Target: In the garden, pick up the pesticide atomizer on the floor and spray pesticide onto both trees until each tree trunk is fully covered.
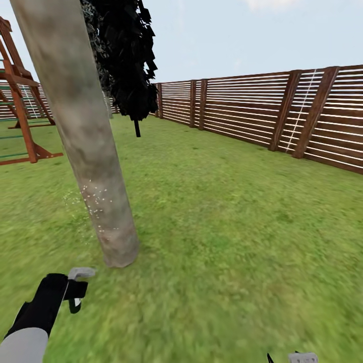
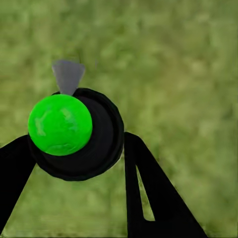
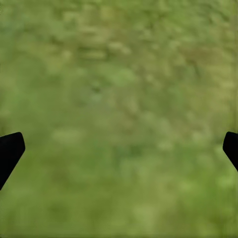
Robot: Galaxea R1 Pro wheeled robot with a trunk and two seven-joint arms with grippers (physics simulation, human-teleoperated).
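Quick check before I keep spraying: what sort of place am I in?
Most likely a fenced back garden: blurry green grass lawn, a brown horizontal-slat wooden fence along its edge, a thick grey-beige mottled tree trunk, and a reddish-brown wooden play frame.

Flat, even daylight under a pale sky (image 1: 262, 30); hardly any cast shadows show. The grass (image 1: 227, 227) is smeared and soft, blurrier still in both wrist views. The fence (image 1: 302, 116) perhaps bows slightly toward the edge.
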